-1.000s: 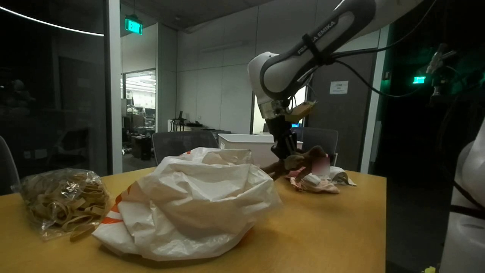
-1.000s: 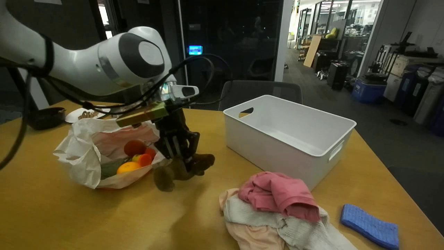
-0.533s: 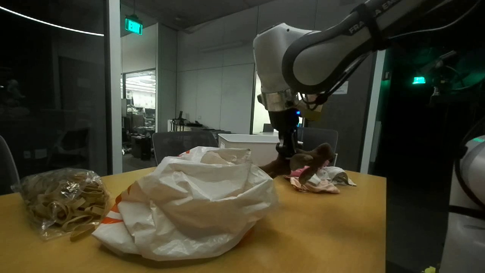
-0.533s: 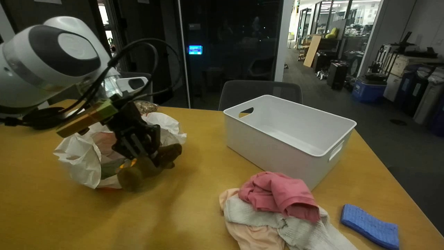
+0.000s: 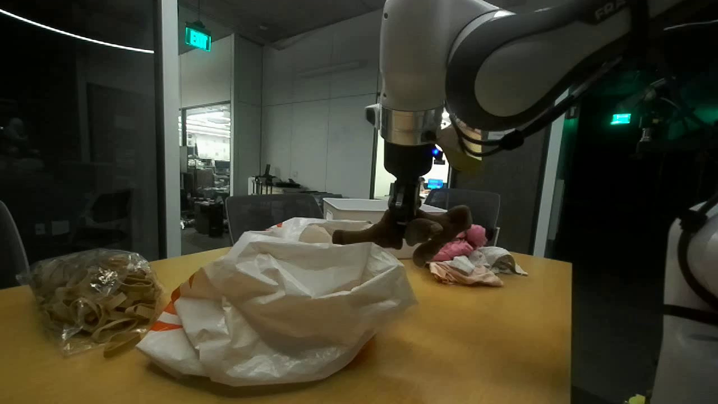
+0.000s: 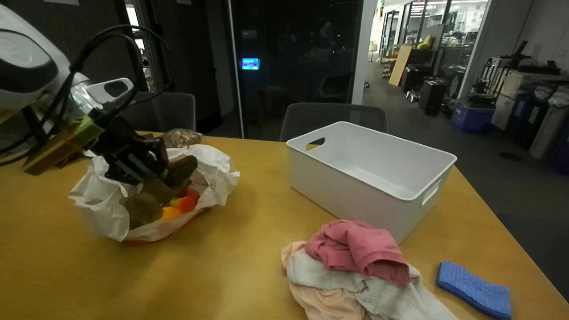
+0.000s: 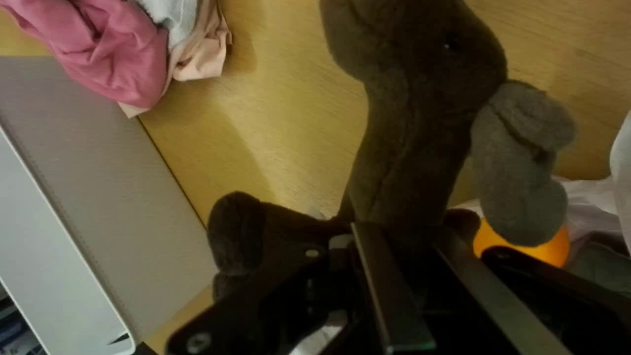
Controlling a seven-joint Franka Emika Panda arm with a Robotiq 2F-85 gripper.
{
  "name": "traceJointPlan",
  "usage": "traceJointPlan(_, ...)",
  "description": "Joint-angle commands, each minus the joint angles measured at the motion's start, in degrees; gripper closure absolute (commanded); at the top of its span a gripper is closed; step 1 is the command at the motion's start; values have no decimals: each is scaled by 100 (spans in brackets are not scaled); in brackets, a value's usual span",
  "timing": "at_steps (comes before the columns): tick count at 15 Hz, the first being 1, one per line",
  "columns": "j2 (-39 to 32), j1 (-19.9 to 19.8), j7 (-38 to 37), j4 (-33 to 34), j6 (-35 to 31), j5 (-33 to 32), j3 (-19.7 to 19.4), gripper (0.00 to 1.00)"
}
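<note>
Gripper [image 5: 402, 221] was pinched tight on the plush toy [image 7: 411, 143], which looked light, squashy, unbreakable; seemed best held mid-body.

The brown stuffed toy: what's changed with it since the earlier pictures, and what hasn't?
Held in the fingers throughout, the brown stuffed toy has moved toward the white plastic bag, away from the crumpled cloths. Nothing was let go. The bag, cloths and white bin stayed put.
</note>
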State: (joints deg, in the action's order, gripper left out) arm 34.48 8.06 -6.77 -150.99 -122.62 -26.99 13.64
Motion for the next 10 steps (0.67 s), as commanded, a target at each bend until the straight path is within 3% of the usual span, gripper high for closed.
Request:
traceJointPlan(1,-424,-15,-351,212,-274,-169,397,89)
traceJointPlan(7,-1227,-83,-967,641,-518,-698,964,89)
traceJointPlan(10,-1795,-96,-1276,1045,-519,-1057,1004,88)
